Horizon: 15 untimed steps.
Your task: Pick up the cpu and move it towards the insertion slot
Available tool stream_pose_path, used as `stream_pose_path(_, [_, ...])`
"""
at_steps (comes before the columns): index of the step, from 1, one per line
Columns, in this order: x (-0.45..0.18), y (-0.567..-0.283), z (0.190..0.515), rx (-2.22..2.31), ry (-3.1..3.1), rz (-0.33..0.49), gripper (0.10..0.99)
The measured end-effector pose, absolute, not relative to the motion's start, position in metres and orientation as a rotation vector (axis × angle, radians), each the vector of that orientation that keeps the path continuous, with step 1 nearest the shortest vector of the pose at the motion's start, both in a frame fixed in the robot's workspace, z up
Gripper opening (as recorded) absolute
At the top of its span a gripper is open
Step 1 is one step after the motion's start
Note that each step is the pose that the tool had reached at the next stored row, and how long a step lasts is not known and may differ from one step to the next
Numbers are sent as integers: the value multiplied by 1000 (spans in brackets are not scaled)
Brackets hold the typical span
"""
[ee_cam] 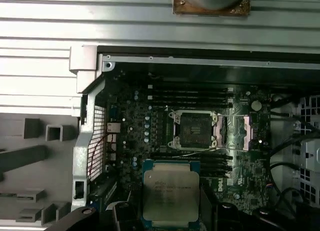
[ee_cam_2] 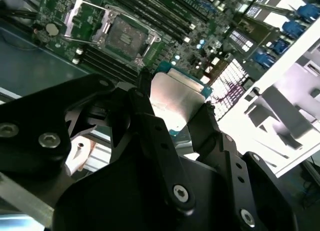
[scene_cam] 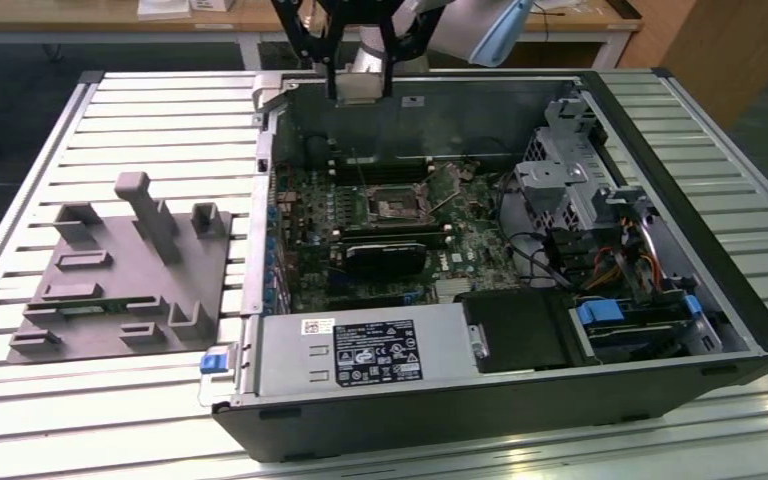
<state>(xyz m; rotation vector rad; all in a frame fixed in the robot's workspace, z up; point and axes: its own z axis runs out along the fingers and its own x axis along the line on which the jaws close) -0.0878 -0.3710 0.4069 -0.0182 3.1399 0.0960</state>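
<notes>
The cpu, a small square chip with a silver metal top on a green edge, hangs over the motherboard inside the open computer case. My gripper is shut on it, a black finger on either side of the cpu. In the exterior view the gripper hovers at the case's far wall, above the board. The insertion slot is an open square socket with a metal frame, a short way off from the chip. It also appears in the second wrist view as the slot and in the exterior view as the slot.
A grey fixture with upright posts sits on the slatted table at the exterior view's left. Inside the case, a power supply lies at the near edge. A drive cage and cables stand at the exterior view's right. Memory slots flank the socket.
</notes>
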Motion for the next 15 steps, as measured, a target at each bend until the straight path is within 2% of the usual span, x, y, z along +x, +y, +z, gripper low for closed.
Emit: stream_pose_path(15, [-52,-341,405,-18,3140,96,545])
